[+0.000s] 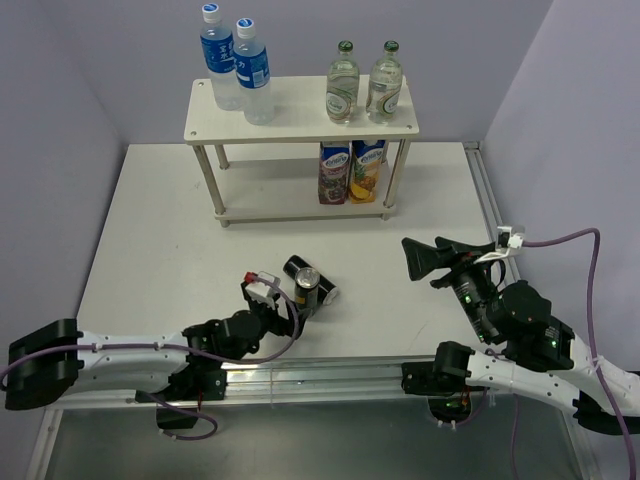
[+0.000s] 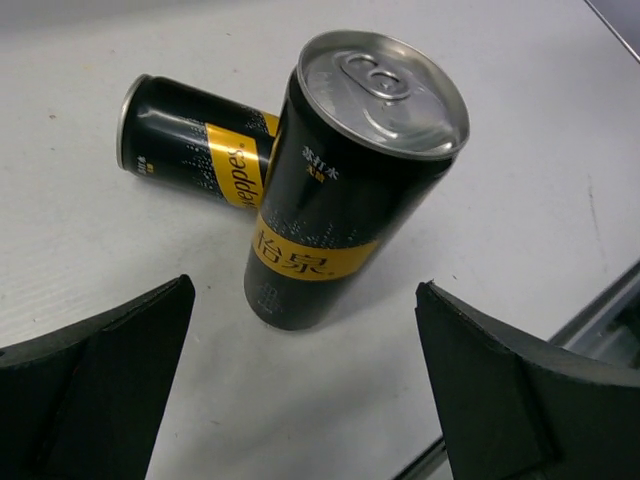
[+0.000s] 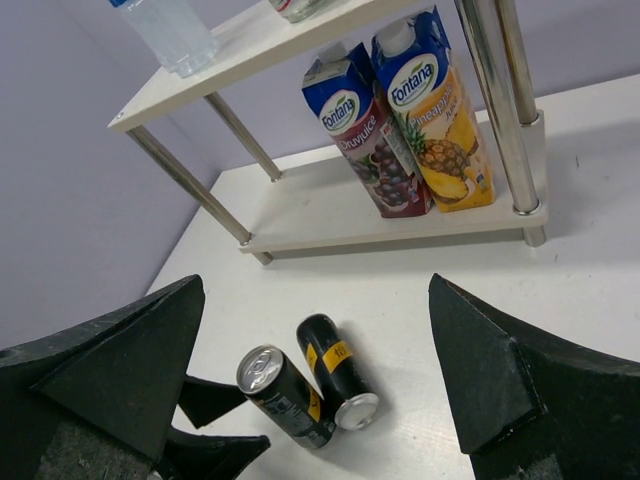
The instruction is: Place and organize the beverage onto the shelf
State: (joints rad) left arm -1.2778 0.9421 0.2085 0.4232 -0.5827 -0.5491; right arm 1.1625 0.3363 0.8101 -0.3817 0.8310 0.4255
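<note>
Two dark slim cans with yellow bands are on the table in front of the shelf (image 1: 300, 124). One can stands upright (image 2: 345, 190), also seen in the top view (image 1: 307, 285). The other can lies on its side just behind it (image 2: 195, 140), and shows in the right wrist view (image 3: 335, 368). My left gripper (image 1: 278, 300) is open and empty, its jaws just short of the upright can. My right gripper (image 1: 422, 256) is open and empty, in the air to the right of the cans. Two blue-labelled water bottles (image 1: 236, 70) and two green-capped glass bottles (image 1: 364, 85) stand on the top board.
Two juice cartons (image 1: 351, 172) stand at the right end of the lower board (image 3: 330, 205). Purple walls close in the back and both sides. A metal rail (image 1: 330, 372) runs along the table's near edge by the arm bases.
</note>
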